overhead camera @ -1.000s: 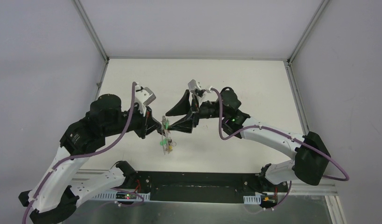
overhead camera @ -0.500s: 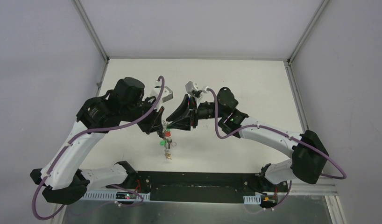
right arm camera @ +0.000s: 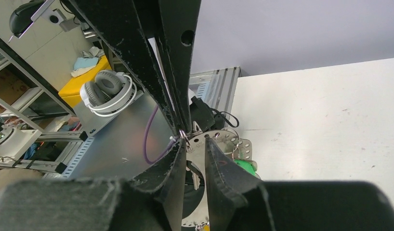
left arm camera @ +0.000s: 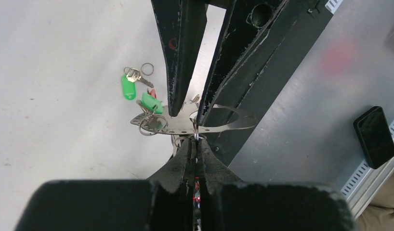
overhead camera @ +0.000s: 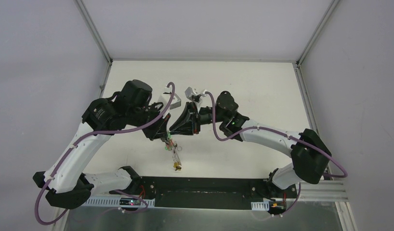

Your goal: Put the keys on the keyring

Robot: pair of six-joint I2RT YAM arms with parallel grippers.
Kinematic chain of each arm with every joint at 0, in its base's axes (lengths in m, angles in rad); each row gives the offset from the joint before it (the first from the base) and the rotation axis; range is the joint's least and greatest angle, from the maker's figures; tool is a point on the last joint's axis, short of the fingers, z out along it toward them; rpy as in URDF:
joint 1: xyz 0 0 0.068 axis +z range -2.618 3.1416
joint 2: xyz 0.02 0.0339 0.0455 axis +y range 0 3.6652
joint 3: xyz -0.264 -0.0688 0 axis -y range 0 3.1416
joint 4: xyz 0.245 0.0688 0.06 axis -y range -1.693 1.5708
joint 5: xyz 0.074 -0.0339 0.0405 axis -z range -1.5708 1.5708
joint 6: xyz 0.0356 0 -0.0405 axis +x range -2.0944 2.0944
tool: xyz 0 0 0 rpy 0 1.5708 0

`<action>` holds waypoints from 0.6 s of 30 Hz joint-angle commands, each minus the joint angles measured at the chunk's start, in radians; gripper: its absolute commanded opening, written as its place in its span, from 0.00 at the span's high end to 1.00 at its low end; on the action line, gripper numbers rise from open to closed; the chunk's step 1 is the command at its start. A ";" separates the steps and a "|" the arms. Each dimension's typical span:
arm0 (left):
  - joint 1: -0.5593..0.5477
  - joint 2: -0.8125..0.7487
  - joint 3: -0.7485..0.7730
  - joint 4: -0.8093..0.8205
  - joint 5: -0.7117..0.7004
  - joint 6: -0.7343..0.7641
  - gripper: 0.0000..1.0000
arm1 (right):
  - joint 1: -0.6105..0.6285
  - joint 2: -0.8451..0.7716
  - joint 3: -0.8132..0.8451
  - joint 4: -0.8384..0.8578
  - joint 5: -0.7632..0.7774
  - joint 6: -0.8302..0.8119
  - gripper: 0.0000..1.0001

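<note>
The keyring (left arm camera: 212,129), a flat grey metal ring pierced with small holes, was held up over the table (left arm camera: 50,72) between the two claws. The left claw (left arm camera: 195,140) had its fingers pressed together on the keyring's edge, pinching it. The right claw (right arm camera: 195,143) met the keyring from the opposite side. Its fingers were parted by a narrow gap and straddled the rim; whether they touched it could not be told. A green-capped key (left arm camera: 151,102) sat at the keyring's end among small wire loops (left arm camera: 152,124), with a green tag (left arm camera: 129,88) just beyond it.
</note>
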 commanded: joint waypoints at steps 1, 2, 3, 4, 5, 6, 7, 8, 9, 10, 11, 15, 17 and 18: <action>-0.003 -0.006 0.048 0.032 0.029 0.019 1.00 | 0.012 0.002 0.009 0.067 -0.029 0.011 0.78; -0.003 -0.006 0.048 0.032 0.029 0.019 1.00 | 0.014 0.004 0.011 0.068 -0.032 0.010 0.78; -0.003 -0.006 0.048 0.032 0.028 0.019 1.00 | 0.015 0.006 0.013 0.068 -0.035 0.012 0.79; -0.003 -0.006 0.048 0.032 0.027 0.017 1.00 | 0.015 0.007 0.015 0.070 -0.039 0.015 0.79; -0.003 -0.006 0.047 0.032 0.026 0.016 1.00 | 0.015 0.008 0.015 0.071 -0.042 0.017 0.79; -0.003 -0.006 0.046 0.032 0.026 0.016 1.00 | 0.016 0.006 0.014 0.072 -0.043 0.018 0.79; -0.003 -0.007 0.045 0.032 0.024 0.016 1.00 | 0.017 0.003 0.013 0.074 -0.045 0.019 0.78; -0.003 -0.007 0.045 0.032 0.021 0.017 1.00 | 0.017 0.000 0.011 0.075 -0.046 0.018 0.77; -0.003 -0.008 0.045 0.032 0.020 0.018 1.00 | 0.017 -0.002 0.008 0.076 -0.049 0.016 0.75; -0.003 -0.009 0.045 0.033 0.019 0.018 1.00 | 0.017 -0.004 0.007 0.076 -0.050 0.016 0.74; -0.003 -0.009 0.046 0.033 0.019 0.018 1.00 | 0.017 -0.004 0.006 0.076 -0.055 0.016 0.74; -0.003 -0.007 0.048 0.035 0.023 0.017 1.00 | 0.019 0.007 0.014 0.078 -0.062 0.021 0.77; -0.003 -0.008 0.047 0.038 0.025 0.017 1.00 | 0.022 0.017 0.024 0.081 -0.071 0.027 0.80; -0.003 -0.009 0.045 0.040 0.025 0.013 1.00 | 0.023 0.023 0.028 0.083 -0.076 0.029 0.82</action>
